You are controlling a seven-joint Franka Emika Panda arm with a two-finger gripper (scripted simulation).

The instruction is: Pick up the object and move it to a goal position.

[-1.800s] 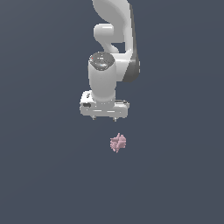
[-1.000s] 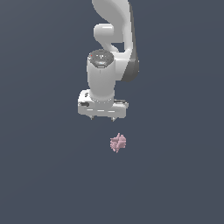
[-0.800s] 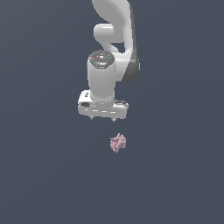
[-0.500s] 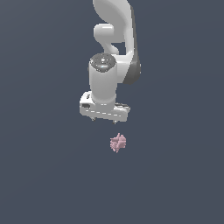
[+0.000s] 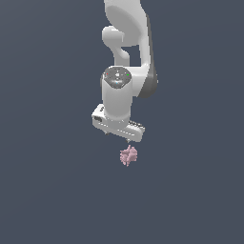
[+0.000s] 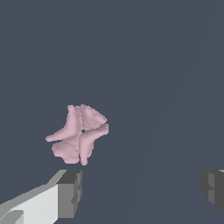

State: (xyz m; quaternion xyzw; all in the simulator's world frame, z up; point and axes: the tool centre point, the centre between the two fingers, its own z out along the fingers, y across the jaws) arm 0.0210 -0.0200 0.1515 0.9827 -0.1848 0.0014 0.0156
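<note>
Pale-pink object [image 6: 78, 134] lies just beside your end effector [image 6: 142, 188], whose fingers [image 6: 70, 194] are spread wide, holding nothing.

The arm [image 5: 126, 28] runs off the exterior view's top edge; the wrist view's edge crops one claw fingertip [image 6: 214, 187].

A uniform dark slate-blue surface [image 5: 47, 190] is seen from twelve to six o'clock. No walls, furniture or windows can be distinguished; lighting is even and flat.
</note>
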